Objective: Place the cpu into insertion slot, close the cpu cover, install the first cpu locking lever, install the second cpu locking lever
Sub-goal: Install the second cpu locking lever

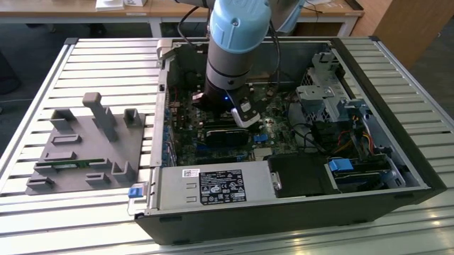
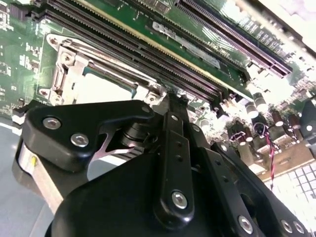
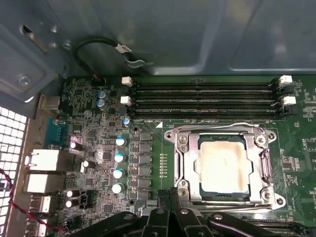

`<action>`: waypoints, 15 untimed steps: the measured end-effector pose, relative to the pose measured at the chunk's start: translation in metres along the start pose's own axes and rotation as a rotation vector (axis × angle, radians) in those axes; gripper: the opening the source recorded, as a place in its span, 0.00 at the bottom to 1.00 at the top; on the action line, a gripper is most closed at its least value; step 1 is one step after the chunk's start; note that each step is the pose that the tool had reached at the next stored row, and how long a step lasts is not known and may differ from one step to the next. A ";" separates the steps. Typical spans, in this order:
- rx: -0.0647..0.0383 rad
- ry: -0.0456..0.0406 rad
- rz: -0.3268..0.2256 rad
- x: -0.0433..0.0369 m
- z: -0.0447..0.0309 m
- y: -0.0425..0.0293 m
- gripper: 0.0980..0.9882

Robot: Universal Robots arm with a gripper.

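In the first wrist view the cpu (image 3: 222, 165) lies flat in the insertion slot (image 3: 172, 136) on the green motherboard, its dull beige face showing. The silvery cpu cover (image 3: 258, 150) lies down around it, framing the chip. A thin wire lever (image 3: 217, 127) runs along the socket edge nearest the memory slots. My gripper (image 3: 170, 196) is shut, tips together at the socket's corner, with nothing visible between them. The second wrist view shows the gripper (image 2: 175, 101) tip just beside the socket and the bright cpu (image 2: 98, 89). In the exterior view the gripper (image 1: 245, 121) reaches down inside the computer case.
Long black memory slots (image 3: 202, 98) run beside the socket. Capacitors (image 3: 118, 158) and rear ports (image 3: 42, 160) stand close by. A black cable (image 3: 98, 47) loops on the case wall. Around the arm sit a black card (image 1: 223, 135), power supply (image 1: 212, 186), drive cage (image 1: 326, 95) and grey fixture (image 1: 89, 143).
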State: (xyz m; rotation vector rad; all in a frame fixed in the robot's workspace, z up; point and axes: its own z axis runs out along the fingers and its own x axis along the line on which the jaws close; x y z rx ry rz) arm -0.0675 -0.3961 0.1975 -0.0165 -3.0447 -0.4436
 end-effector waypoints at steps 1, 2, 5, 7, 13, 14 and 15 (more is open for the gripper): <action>-0.002 0.0000 0.000 0.0001 -0.0015 0.0005 0.01; -0.003 -0.0001 0.000 0.0002 -0.0030 0.0009 0.01; -0.009 0.0002 -0.001 0.0006 -0.0082 0.0024 0.01; -0.011 0.0002 -0.001 0.0008 -0.0116 0.0034 0.01; -0.016 0.0003 -0.001 0.0015 -0.0216 0.0064 0.01; -0.017 0.0002 -0.001 0.0015 -0.0218 0.0065 0.01; -0.017 0.0002 -0.001 0.0015 -0.0217 0.0065 0.01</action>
